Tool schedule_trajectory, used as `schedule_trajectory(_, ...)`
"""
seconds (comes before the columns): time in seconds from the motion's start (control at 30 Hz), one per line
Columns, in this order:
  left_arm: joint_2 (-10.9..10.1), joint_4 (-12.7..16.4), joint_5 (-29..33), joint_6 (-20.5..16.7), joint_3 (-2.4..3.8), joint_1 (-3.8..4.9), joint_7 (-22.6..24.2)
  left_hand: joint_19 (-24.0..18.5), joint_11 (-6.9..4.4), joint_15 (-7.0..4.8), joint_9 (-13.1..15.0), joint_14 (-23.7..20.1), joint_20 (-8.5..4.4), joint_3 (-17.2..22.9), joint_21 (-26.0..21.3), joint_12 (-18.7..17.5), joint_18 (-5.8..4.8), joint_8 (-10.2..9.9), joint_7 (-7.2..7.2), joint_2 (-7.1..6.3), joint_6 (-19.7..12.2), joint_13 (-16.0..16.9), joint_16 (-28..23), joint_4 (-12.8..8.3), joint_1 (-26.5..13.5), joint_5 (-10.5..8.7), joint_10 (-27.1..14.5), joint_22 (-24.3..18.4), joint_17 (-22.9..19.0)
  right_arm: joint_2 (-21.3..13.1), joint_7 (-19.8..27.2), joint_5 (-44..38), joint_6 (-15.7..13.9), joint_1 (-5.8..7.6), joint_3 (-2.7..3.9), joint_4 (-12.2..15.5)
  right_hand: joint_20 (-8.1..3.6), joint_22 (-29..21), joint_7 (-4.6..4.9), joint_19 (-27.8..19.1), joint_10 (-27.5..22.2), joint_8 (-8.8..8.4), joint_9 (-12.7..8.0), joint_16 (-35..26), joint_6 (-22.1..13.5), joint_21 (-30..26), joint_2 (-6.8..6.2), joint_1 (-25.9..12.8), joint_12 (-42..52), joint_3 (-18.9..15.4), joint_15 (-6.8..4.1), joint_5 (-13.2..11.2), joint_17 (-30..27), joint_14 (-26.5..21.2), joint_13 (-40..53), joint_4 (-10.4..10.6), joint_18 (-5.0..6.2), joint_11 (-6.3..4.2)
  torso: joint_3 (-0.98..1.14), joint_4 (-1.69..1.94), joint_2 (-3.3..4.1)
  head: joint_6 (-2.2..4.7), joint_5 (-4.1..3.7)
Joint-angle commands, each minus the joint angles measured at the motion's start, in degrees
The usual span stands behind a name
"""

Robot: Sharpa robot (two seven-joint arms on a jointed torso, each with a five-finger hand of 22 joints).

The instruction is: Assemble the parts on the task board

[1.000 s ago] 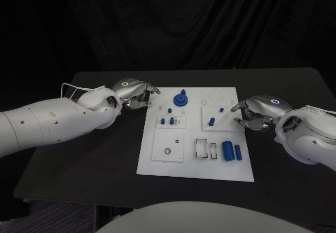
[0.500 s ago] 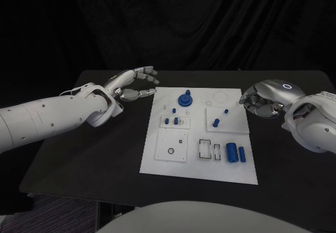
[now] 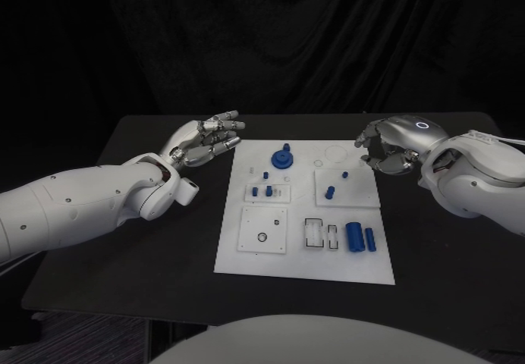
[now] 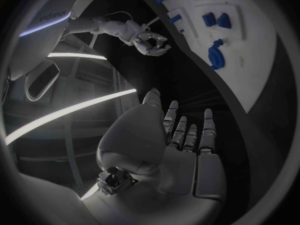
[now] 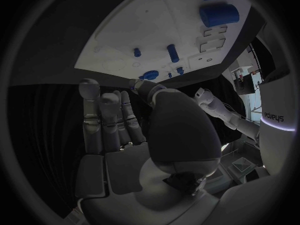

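The white task board (image 3: 249,254) lies in the middle of the black table. On it stand a blue round part with a peg (image 3: 284,157), some small blue pegs (image 3: 262,189) and two blue cylinders (image 3: 354,235) near its right edge. My left hand (image 3: 208,140) hovers off the board's far left corner with fingers stretched out and apart, holding nothing. My right hand (image 3: 388,148) hangs by the far right corner, loosely curved and holding nothing. The left wrist view shows my left hand (image 4: 181,145), the round part (image 4: 215,55) and the right hand (image 4: 150,42). The right wrist view shows my right hand (image 5: 119,135) above the board (image 5: 144,30).
Bare black table (image 3: 131,250) surrounds the board on all sides. A black curtain hangs behind the table. A square plate with a round hole (image 3: 264,227) and slotted outlines (image 3: 315,232) sit on the board's near half.
The left hand has risen from beside the board. The left hand's fingers have uncurled and stretched out. The right hand has moved toward the board's far right corner.
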Motion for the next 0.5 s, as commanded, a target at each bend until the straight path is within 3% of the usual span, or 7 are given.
schedule_trajectory(0.03,-0.74,1.81,11.58,5.99,0.05,-0.64,9.4,-6.82,0.58,-1.15,-0.7,-2.34,-1.15,-1.17,-0.9,-1.17,0.41,-0.48,-0.05,2.23,-4.49,-0.16,-0.66,-0.05,-0.17,0.57,-1.46,-9.21,-0.42,0.97,2.9,0.73,-2.71,-0.71,0.03,-1.27,0.76,3.61,0.04,0.66,-0.84,-1.81,-1.42,1.11,-0.44,1.14,0.12,-0.14,-2.67,-2.1,0.59,-0.87,0.74,0.33,-3.72,0.65,0.68,0.53,-0.21,0.53,-0.81,0.0,-1.11)
schedule_trajectory(0.17,-1.21,3.37,14.32,7.44,0.05,-1.43,9.58,-9.98,0.36,-1.73,-1.24,-3.46,-2.3,-2.2,-1.36,-2.53,0.27,-0.72,-0.33,3.54,-7.92,-0.38,-0.95,0.01,-0.81,0.67,-3.34,-15.46,-0.73,2.05,3.61,1.77,-3.3,-1.4,0.03,-2.71,1.27,4.02,0.05,1.59,-1.31,-3.57,-3.2,2.74,-0.59,2.61,0.49,0.86,-4.9,-4.82,0.9,-1.15,2.06,1.01,-7.72,1.22,0.46,1.02,-0.3,0.63,-1.25,0.0,-1.95)
schedule_trajectory(0.2,-1.33,3.79,14.81,7.77,0.06,-1.68,9.72,-10.21,0.32,-1.75,-1.32,-3.46,-2.47,-2.35,-1.44,-2.62,0.17,-0.75,-0.47,3.68,-8.41,-0.39,-0.95,0.03,-1.03,0.66,-3.5,-16.18,-0.73,2.38,3.78,1.96,-3.28,-1.65,0.03,-3.11,1.52,4.24,-0.08,1.97,-1.6,-4.7,-4.27,3.5,-1.4,3.3,0.7,1.4,-5.77,-6.49,1.12,-1.51,2.63,1.24,-9.56,1.66,0.32,1.26,-0.41,0.83,-1.54,0.0,-2.29)
schedule_trajectory(0.27,-1.58,4.45,15.32,8.18,0.06,-1.96,9.92,-10.9,-0.24,-2.19,-1.55,-3.46,-2.98,-2.64,-1.72,-2.9,0.06,-0.84,-0.97,3.92,-9.62,-0.44,-0.95,-0.01,-1.21,0.94,-3.9,-18.74,-0.73,2.69,3.99,2.15,-3.18,-2.06,0.03,-3.5,1.58,4.36,-0.16,2.17,-1.75,-5.13,-4.87,3.94,-1.43,3.72,0.86,1.92,-6.24,-7.48,1.27,-1.54,2.93,1.34,-10.76,1.95,0.31,1.45,-0.56,0.96,-1.64,0.0,-2.88)
schedule_trajectory(0.37,-2.25,5.99,15.93,8.61,0.06,-2.3,10.31,-11.95,-1.02,-2.19,-2.31,-3.46,-3.11,-3.32,-2.14,-3.43,-0.11,-1.15,-2.18,4.12,-13.17,-0.54,-0.95,0.03,-2.02,0.61,-4.6,-22.53,-0.73,2.84,4.31,2.38,-3.16,-2.67,0.03,-3.81,1.77,4.68,-0.44,2.79,-1.89,-5.76,-5.86,4.8,-1.49,5.06,1.19,3.11,-7.11,-8.76,1.43,-1.06,3.52,1.7,-12.98,2.29,0.11,1.65,-0.73,0.91,-1.6,0.0,-3.58)
schedule_trajectory(0.43,-2.5,6.59,16.1,8.71,0.06,-2.4,10.48,-12.01,-1.11,-2.16,-2.63,-3.46,-3.05,-3.53,-2.12,-3.57,-0.09,-1.27,-2.79,4.2,-14.47,-0.56,-0.95,0.01,-2.3,0.57,-4.76,-22.67,-0.73,2.78,4.45,2.45,-3.1,-2.85,0.03,-3.88,1.74,4.99,-0.46,3.45,-1.16,-5.79,-6.22,5.34,-1.14,6.49,1.44,4.03,-7.25,-8.82,1.34,-0.1,3.98,2.16,-13.97,2.08,-0.06,1.58,-0.85,0.78,-1.63,0.0,-3.65)
schedule_trajectory(0.5,-2.51,7.02,16.26,8.89,0.06,-2.49,10.56,-12.28,-1.82,-2.06,-3.18,-3.46,-2.88,-3.92,-2.24,-4.12,-0.04,-1.5,-4.54,4.34,-17.02,-0.66,-0.95,-0.01,-2.85,0.46,-5.18,-23.94,-0.73,2.49,4.5,2.51,-2.98,-3.02,0.03,-3.9,1.6,5.44,-0.75,4.48,0.18,-5.9,-6.84,6.23,-0.7,8.65,1.57,4.75,-7.71,-8.89,1.13,0.8,4.87,3.03,-15.79,1.95,-0.36,1.43,-0.97,0.57,-1.68,0.0,-3.27)
